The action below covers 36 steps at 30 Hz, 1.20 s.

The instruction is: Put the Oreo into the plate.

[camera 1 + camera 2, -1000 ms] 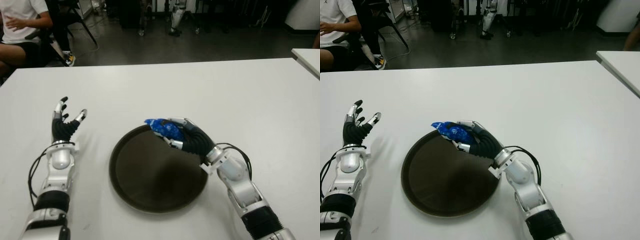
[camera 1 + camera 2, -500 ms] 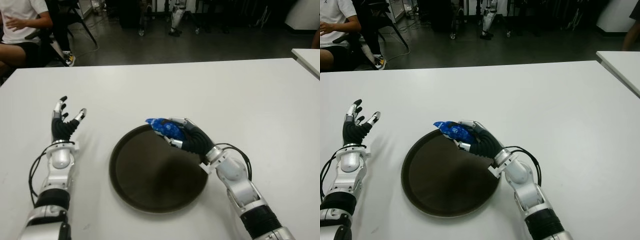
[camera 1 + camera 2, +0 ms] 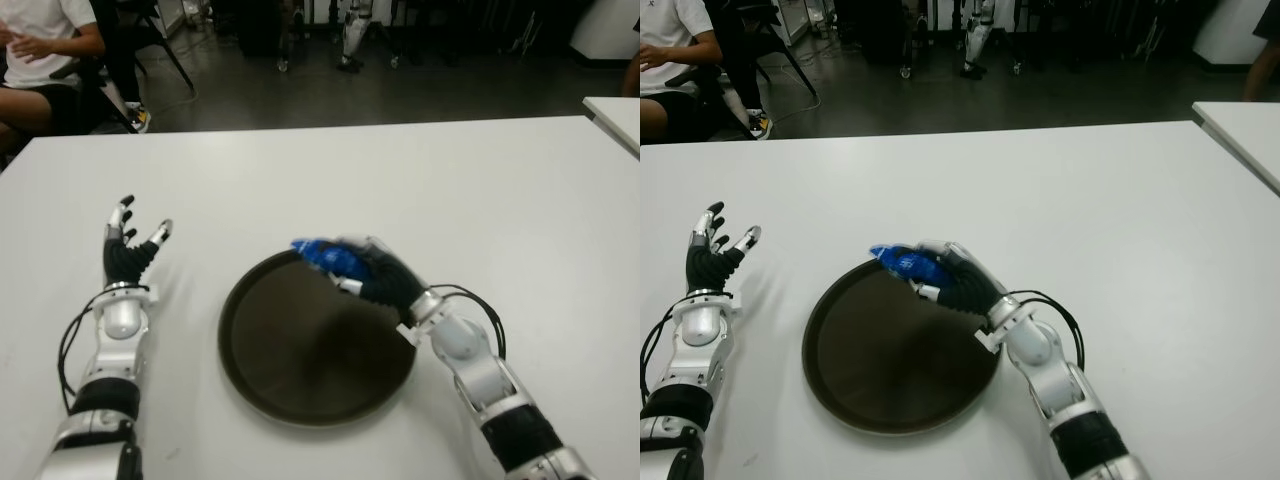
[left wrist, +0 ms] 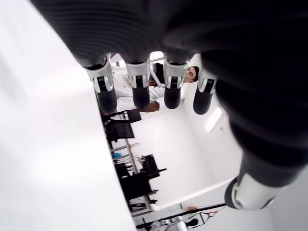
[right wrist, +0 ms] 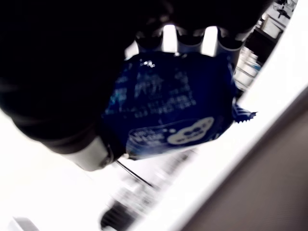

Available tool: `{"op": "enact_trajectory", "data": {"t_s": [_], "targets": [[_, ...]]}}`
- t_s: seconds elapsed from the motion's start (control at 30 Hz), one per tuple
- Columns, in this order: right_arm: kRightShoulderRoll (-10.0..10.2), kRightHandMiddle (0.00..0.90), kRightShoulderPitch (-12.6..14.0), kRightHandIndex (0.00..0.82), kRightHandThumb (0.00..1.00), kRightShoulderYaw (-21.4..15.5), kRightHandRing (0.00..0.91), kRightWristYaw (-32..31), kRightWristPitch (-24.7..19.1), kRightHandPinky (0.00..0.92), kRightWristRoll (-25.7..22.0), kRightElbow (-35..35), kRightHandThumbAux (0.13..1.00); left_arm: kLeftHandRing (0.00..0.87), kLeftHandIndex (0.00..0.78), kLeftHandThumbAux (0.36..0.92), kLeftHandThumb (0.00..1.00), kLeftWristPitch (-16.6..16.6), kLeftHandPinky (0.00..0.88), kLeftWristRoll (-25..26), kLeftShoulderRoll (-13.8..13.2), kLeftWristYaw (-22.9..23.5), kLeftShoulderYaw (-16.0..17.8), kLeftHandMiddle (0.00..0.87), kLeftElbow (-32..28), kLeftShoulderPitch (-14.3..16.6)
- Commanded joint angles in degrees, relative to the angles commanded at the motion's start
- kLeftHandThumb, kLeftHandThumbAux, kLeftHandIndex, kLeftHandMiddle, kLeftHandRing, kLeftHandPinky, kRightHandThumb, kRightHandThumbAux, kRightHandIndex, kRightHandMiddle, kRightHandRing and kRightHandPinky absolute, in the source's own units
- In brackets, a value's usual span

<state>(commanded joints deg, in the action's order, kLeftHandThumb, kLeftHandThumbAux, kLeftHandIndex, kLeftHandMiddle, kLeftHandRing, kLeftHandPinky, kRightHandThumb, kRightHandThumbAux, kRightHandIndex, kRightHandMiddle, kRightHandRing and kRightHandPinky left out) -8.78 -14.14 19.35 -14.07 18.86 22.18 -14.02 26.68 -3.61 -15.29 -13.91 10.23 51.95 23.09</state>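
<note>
A blue Oreo packet (image 3: 327, 257) is held in my right hand (image 3: 372, 272), whose fingers are curled around it just above the far right rim of the dark round plate (image 3: 300, 350). The right wrist view shows the packet (image 5: 173, 108) pressed between fingers and thumb. My left hand (image 3: 130, 250) shows to the left of the plate over the white table (image 3: 450, 190), fingers spread and holding nothing.
A seated person (image 3: 40, 50) and chairs are beyond the table's far left edge. Another white table's corner (image 3: 615, 110) shows at the far right. Cables run along both forearms.
My right hand with the Oreo packet has shifted slightly, staying over the plate's far right rim. The left hand has not moved.
</note>
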Motion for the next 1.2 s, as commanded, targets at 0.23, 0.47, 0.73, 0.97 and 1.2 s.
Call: {"op": "enact_trajectory", "data": {"t_s": [0.23, 0.47, 0.73, 0.97, 1.2], "targets": [[-1.97, 0.746, 0.25, 0.43, 0.7, 2.34, 0.779, -2.26, -2.34, 0.791, 2.71, 2.92, 0.727, 0.002, 0.0, 0.699, 0.0, 0.64, 0.016, -0.17, -0.23, -0.61, 0.04, 0.002, 2.22, 0.93], [-3.84, 0.604, -0.87, 0.405, 0.685, 3.99, 0.631, -6.34, -1.6, 0.636, 1.43, 3.36, 0.741, 0.0, 0.0, 0.7, 0.0, 1.93, 0.014, -0.87, -0.73, -1.29, -0.39, 0.0, 3.86, 1.32], [-5.57, 0.224, -2.74, 0.189, 0.03, 4.66, 0.223, -15.47, -3.41, 0.207, -3.33, 3.12, 0.864, 0.0, 0.0, 0.661, 0.0, 2.62, 0.008, -0.89, -0.58, -1.63, -0.64, 0.0, 4.23, 1.45], [-5.15, 0.172, -3.28, 0.154, 0.002, 4.13, 0.17, -20.26, -5.52, 0.135, -8.66, 2.29, 0.763, 0.0, 0.0, 0.655, 0.0, 2.3, 0.003, -0.7, -0.5, -1.27, -0.75, 0.0, 3.47, 1.22], [-4.35, 0.114, -4.64, 0.103, 0.0, 3.42, 0.111, -23.14, -5.92, 0.087, -13.03, -0.71, 0.666, 0.0, 0.0, 0.683, 0.0, 1.9, 0.004, 0.1, -0.4, -0.69, -0.35, 0.0, 3.78, 1.55]]}}
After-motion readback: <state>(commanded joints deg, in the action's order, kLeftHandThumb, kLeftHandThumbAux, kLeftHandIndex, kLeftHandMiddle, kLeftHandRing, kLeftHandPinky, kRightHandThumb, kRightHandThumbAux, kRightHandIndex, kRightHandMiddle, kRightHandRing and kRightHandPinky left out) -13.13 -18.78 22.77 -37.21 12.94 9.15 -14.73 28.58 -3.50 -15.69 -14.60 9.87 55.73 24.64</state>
